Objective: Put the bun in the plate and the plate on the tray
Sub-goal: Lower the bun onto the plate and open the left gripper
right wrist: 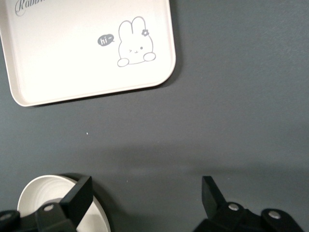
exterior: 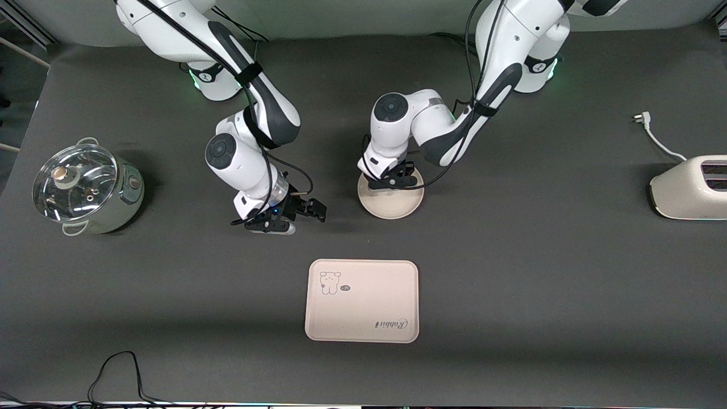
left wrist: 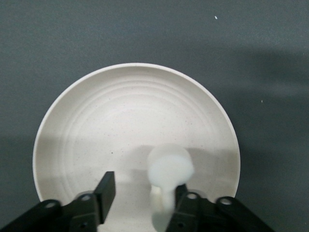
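Taking the tray (exterior: 363,309) as the dial's centre in the front view, you are seeing a steel pot (exterior: 93,190) with a glass lid sitting out at ten o'clock, toward the right arm's end of the table.

At about eleven o'clock, the right gripper (exterior: 295,218) is waiting over bare table between the pot and the plate (exterior: 392,207). Its jaws are standing wide apart and holding nothing; its own camera is showing one finger partly hiding the plate and the other over the dark mat.

The tray is lying empty nearest the front camera, its rabbit drawing (exterior: 330,282) facing up.

At twelve to one o'clock, the plate is resting on the mat, apart from the tray. The left gripper (exterior: 395,180) is hanging low over the plate's edge nearest the robot bases. Its jaws are parted: the bun (left wrist: 170,168) is sitting between them over the plate's inside, against one finger and clear of the other. You cannot tell whether it is resting on the plate.

At two o'clock, a cream toaster (exterior: 690,190) is standing at the left arm's end.
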Tool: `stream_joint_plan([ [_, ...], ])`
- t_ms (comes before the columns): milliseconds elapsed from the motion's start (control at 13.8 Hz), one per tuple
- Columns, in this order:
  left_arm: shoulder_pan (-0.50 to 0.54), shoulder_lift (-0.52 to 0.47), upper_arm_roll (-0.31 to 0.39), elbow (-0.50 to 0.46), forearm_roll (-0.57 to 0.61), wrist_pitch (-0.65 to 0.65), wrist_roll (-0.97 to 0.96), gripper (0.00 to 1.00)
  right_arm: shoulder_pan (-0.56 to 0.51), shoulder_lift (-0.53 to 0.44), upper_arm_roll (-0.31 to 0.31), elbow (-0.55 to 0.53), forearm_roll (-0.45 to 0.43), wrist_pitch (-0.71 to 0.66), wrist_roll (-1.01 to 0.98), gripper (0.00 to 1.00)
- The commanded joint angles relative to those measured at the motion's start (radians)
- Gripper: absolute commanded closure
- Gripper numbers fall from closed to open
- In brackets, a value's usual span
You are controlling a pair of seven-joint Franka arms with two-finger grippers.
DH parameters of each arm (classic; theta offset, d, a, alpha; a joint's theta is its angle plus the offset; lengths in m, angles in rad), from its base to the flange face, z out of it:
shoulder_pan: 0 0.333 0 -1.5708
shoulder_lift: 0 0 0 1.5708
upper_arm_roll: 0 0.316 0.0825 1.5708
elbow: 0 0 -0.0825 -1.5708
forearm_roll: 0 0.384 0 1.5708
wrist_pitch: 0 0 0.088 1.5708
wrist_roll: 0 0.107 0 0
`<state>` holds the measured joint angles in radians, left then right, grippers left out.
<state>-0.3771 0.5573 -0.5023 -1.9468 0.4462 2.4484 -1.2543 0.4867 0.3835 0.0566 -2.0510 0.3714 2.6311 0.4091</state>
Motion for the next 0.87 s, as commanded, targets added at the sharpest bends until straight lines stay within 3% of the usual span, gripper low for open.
stream_joint_plan([
  [0,-0.005,-0.002,0.004,0.003,0.022,0.004,-0.031,0.0,0.015,0.015,-0.006,0.009,0.021,0.015,0.013,0.0],
  [800,-0.008,-0.005,0.004,0.003,0.022,-0.012,-0.033,0.0,0.016,0.017,-0.006,0.012,0.023,0.017,0.013,0.0],
])
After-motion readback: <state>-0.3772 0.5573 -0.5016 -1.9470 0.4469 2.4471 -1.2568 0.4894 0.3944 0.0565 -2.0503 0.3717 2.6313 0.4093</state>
